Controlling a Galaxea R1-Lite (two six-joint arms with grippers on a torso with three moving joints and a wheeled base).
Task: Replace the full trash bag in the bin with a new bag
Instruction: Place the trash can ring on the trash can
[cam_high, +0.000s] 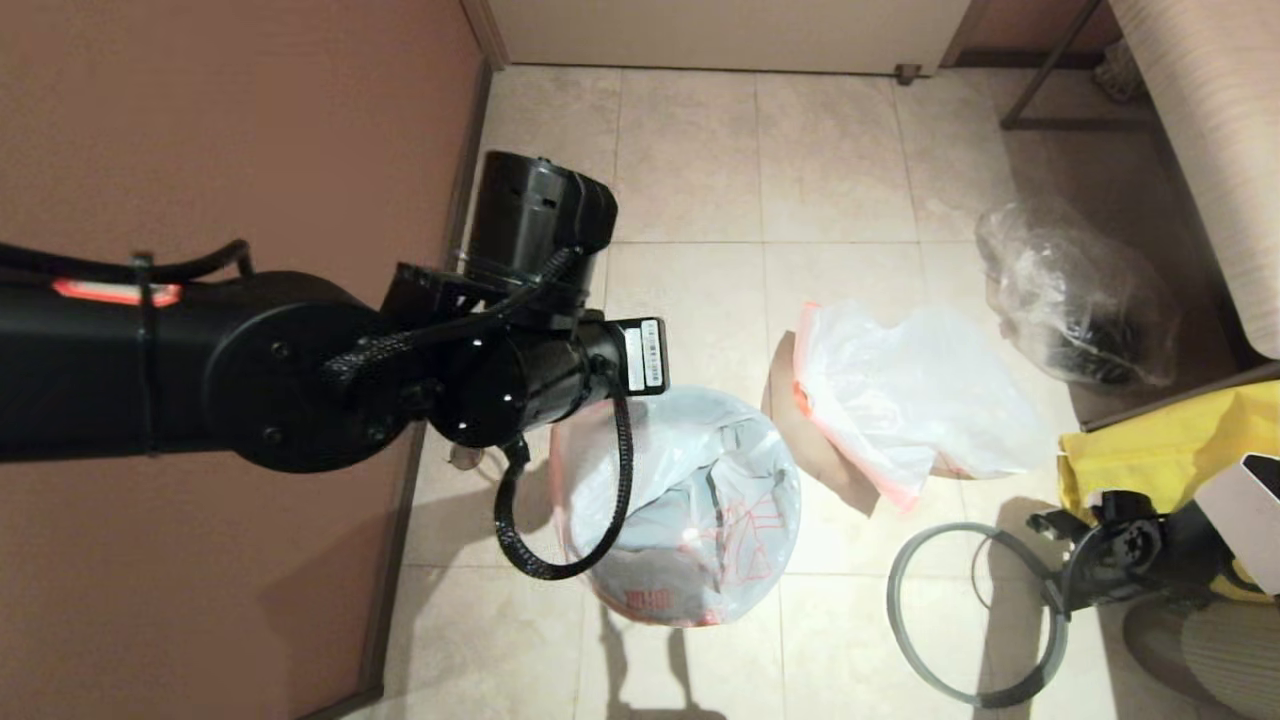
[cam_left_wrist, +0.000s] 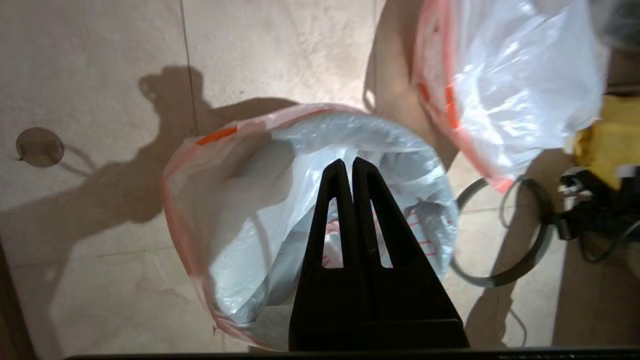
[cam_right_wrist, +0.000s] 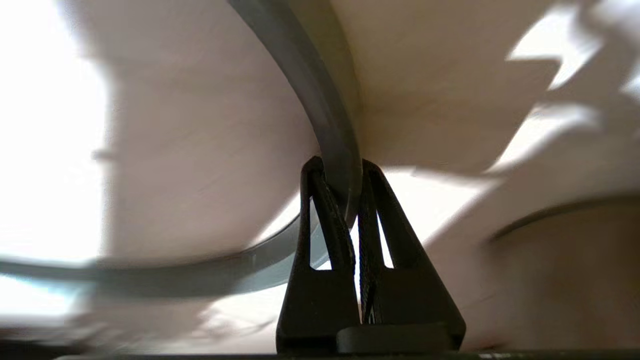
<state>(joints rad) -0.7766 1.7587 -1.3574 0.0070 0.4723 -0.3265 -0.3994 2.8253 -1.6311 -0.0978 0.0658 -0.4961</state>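
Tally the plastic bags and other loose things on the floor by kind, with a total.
White printed bags with orange-pink edge: 2, the new bag lining the bin, the full trash bag
Clear bag: 1
Grey rim ring: 1
Yellow sack: 1
Total: 5

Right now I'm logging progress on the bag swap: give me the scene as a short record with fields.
bin: hidden under the new bag, which lines it, printed side showing
full trash bag: out, lying on the floor beyond the bin
rim ring: grey ring on the floor, off the bin
right gripper: shut on the rim ring
left gripper: shut, empty, above the lined bin
also there: clear bag with dark contents, yellow sack
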